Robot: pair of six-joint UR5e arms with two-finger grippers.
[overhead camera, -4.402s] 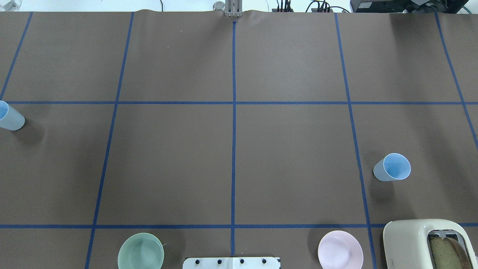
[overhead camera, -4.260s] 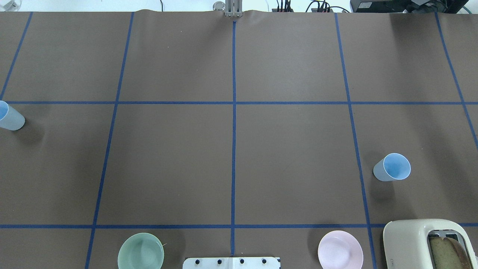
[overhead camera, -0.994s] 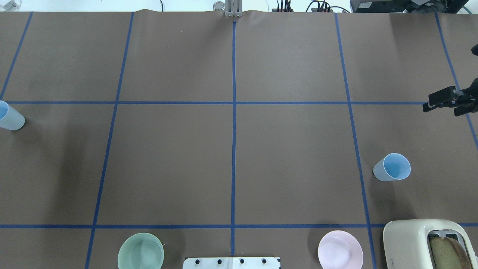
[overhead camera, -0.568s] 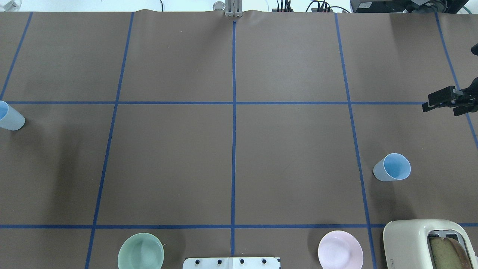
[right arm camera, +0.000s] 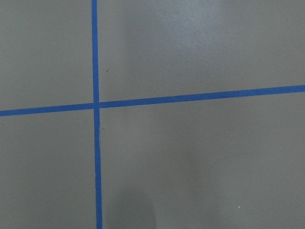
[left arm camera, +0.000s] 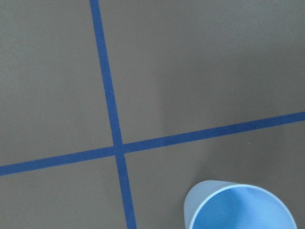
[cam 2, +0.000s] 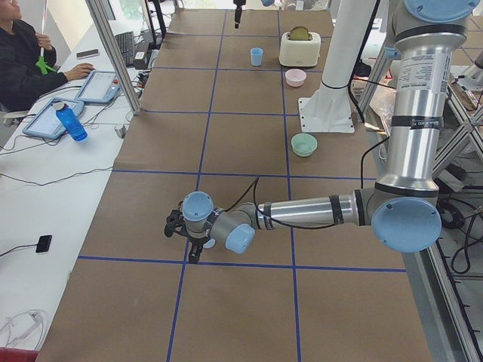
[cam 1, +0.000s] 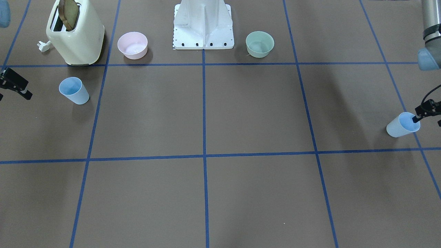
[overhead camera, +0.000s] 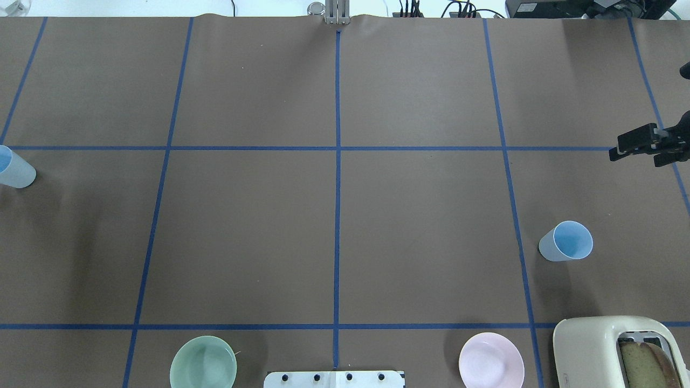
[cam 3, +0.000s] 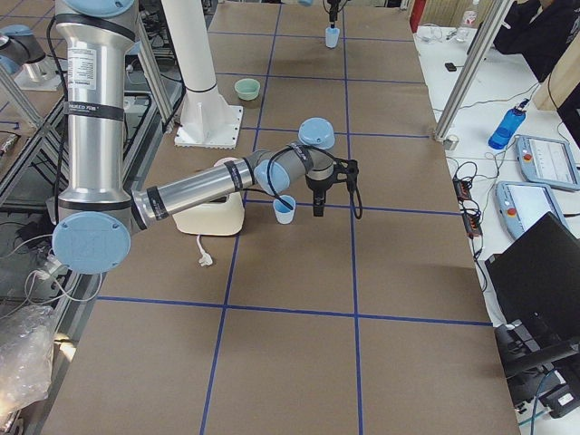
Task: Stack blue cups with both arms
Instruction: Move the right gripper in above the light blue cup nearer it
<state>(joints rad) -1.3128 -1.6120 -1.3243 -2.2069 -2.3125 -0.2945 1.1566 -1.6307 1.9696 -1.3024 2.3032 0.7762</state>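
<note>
One blue cup (overhead camera: 566,241) stands upright on the right half of the table, near the toaster; it also shows in the front view (cam 1: 73,90). My right gripper (overhead camera: 636,158) hovers open and empty beyond it, near the table's right edge (cam 1: 13,97). The other blue cup (overhead camera: 13,170) stands at the far left edge (cam 1: 402,124). My left gripper (cam 1: 427,120) is open, with one fingertip (cam 1: 415,119) over that cup's mouth. The left wrist view shows this cup's rim (left arm camera: 240,205) at the bottom right. The right wrist view shows only table and tape.
A cream toaster (overhead camera: 604,350) with a bread slice stands at the near right. A pink bowl (overhead camera: 491,360) and a mint-green bowl (overhead camera: 203,362) flank the white pedestal base (cam 1: 203,24). An operator sits at laptops (cam 2: 30,60) beside the table.
About four seconds ago the overhead view showed no gripper. My right gripper came in at its right edge and has barely shifted in the last second. Neither cup has moved.
</note>
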